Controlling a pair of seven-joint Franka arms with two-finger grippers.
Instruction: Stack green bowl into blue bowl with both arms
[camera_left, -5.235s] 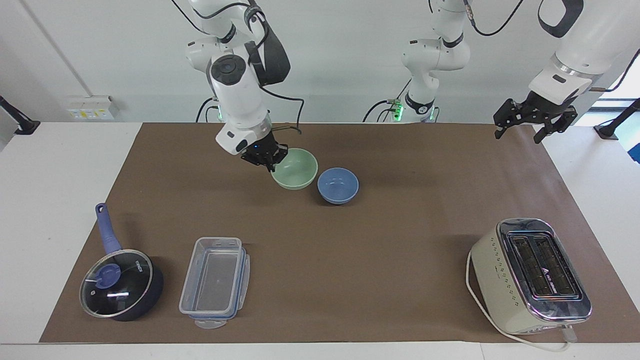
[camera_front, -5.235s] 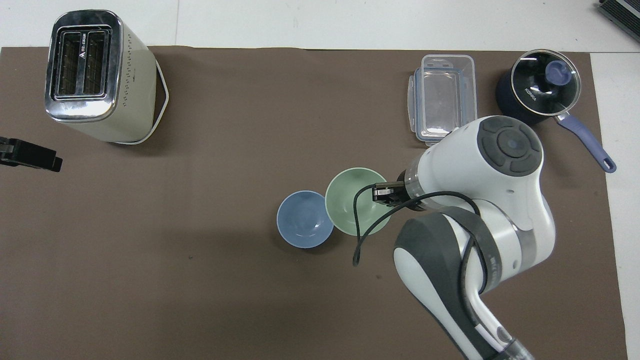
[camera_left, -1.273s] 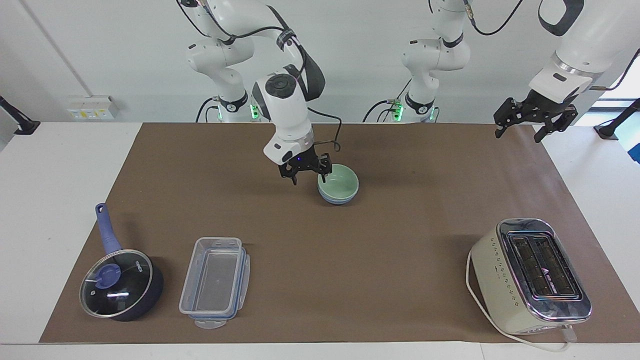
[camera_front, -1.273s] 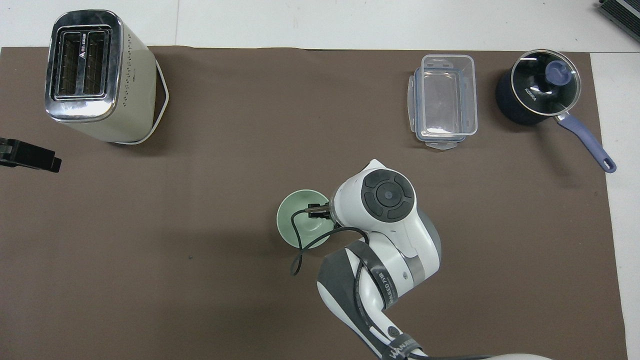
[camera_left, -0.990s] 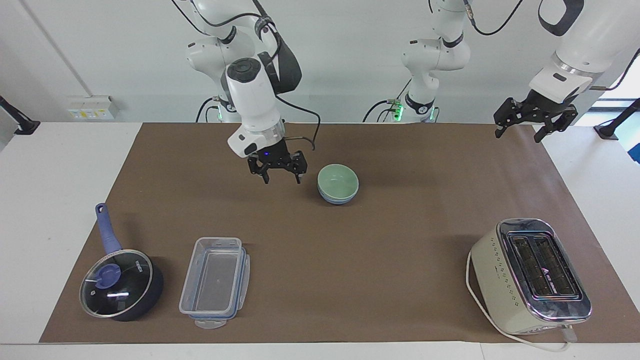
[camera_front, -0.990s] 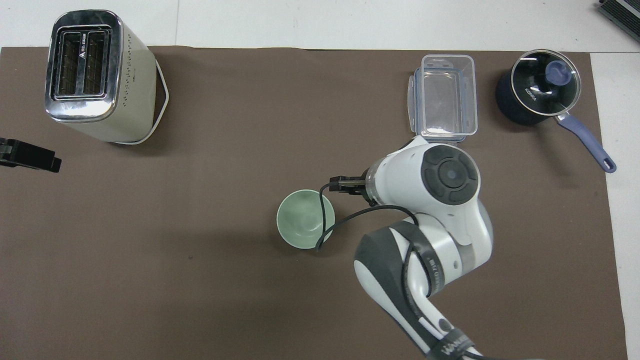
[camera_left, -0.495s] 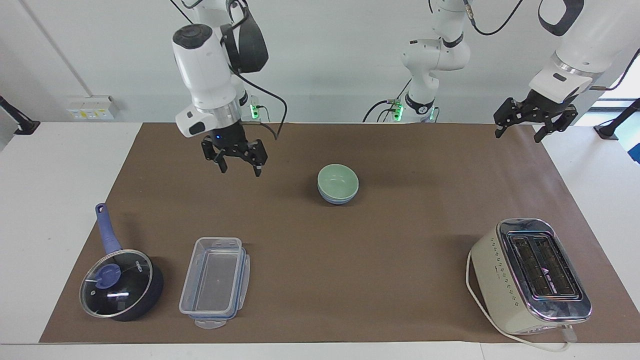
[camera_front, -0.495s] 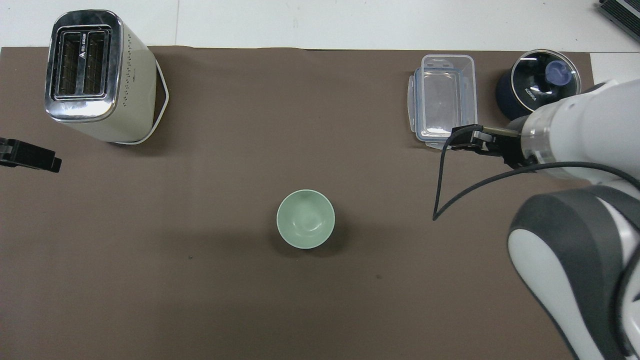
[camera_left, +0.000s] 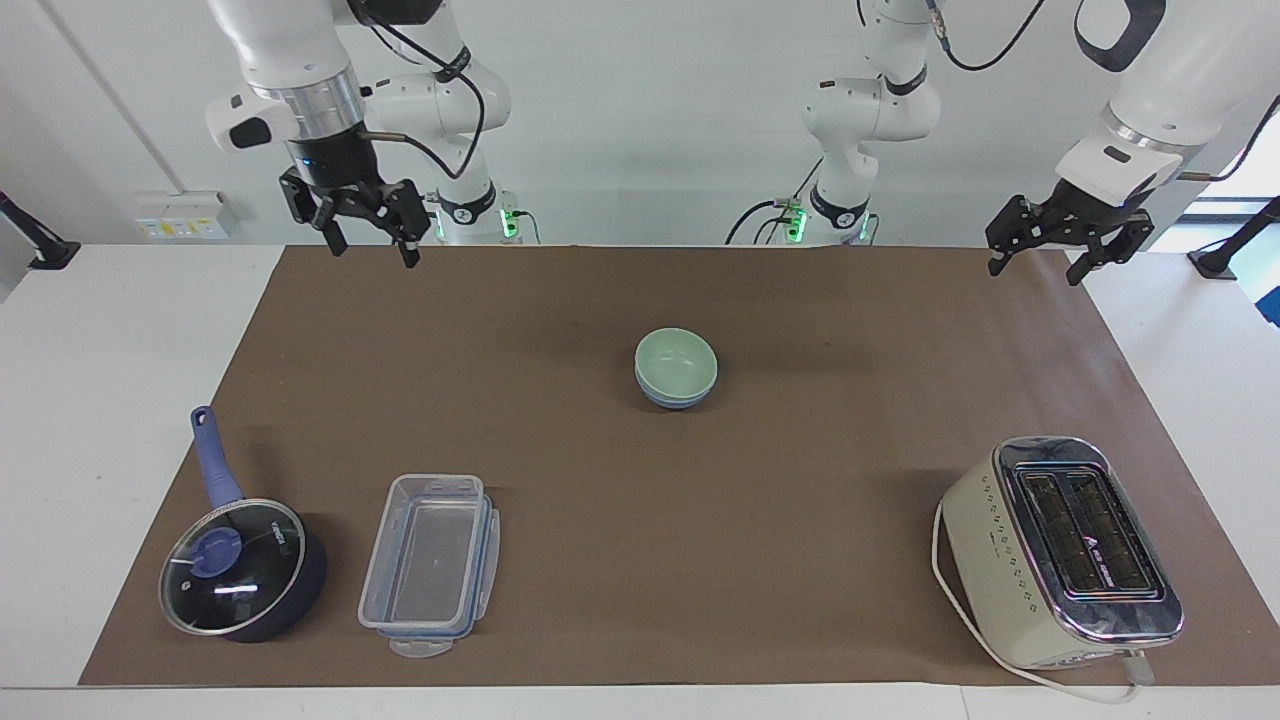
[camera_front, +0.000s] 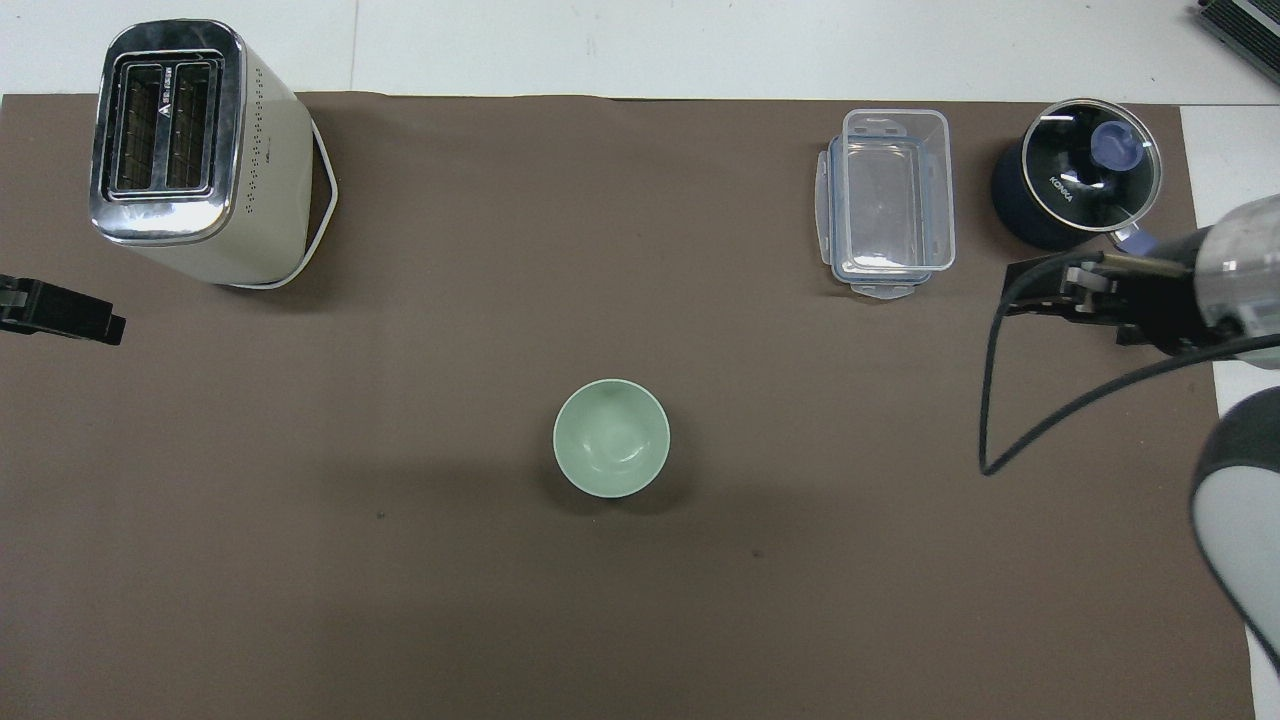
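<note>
The green bowl (camera_left: 676, 357) sits nested in the blue bowl (camera_left: 676, 399) at the middle of the brown mat. Only the blue bowl's lower wall shows under it in the facing view. In the overhead view the green bowl (camera_front: 611, 437) covers the blue bowl entirely. My right gripper (camera_left: 370, 245) is open and empty, raised high over the mat's edge at the right arm's end, well away from the bowls; it also shows in the overhead view (camera_front: 1045, 290). My left gripper (camera_left: 1035, 268) waits open and empty, raised over the mat's corner at the left arm's end, and shows in the overhead view (camera_front: 60, 312).
A cream toaster (camera_left: 1060, 550) stands far from the robots at the left arm's end. A clear lidded container (camera_left: 430, 562) and a dark blue pot with a glass lid (camera_left: 240, 570) stand far from the robots at the right arm's end.
My right gripper let go of the green bowl in the blue bowl, then rose and drew back toward the right arm's end. The left arm has not moved.
</note>
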